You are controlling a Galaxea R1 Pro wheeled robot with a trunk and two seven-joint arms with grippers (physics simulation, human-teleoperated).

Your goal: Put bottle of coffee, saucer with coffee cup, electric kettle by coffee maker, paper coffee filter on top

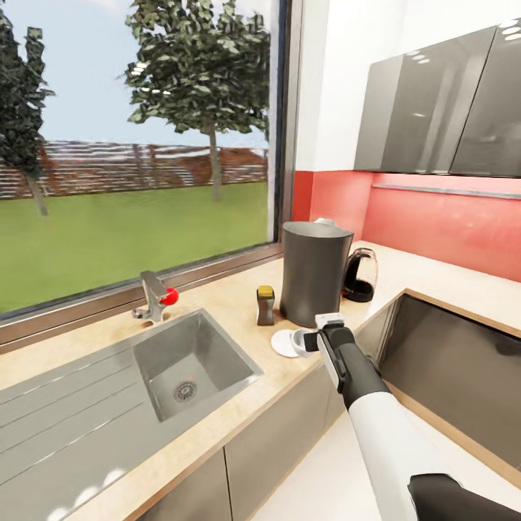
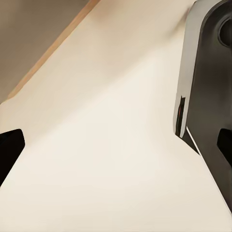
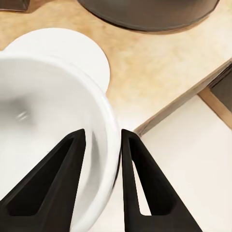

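Gripping the coffee cup (image 3: 48, 125) by its rim, the right gripper (image 3: 101, 145) has one finger inside the wall and one outside. The cup sits over the saucer (image 1: 282, 342) at the countertop's (image 1: 239, 304) front edge, its mouth facing the wrist camera. Behind stand the bottle of coffee (image 1: 265, 305), upright, and the coffee maker (image 1: 314, 272). The left gripper's (image 2: 116, 145) spread cannot be judged.
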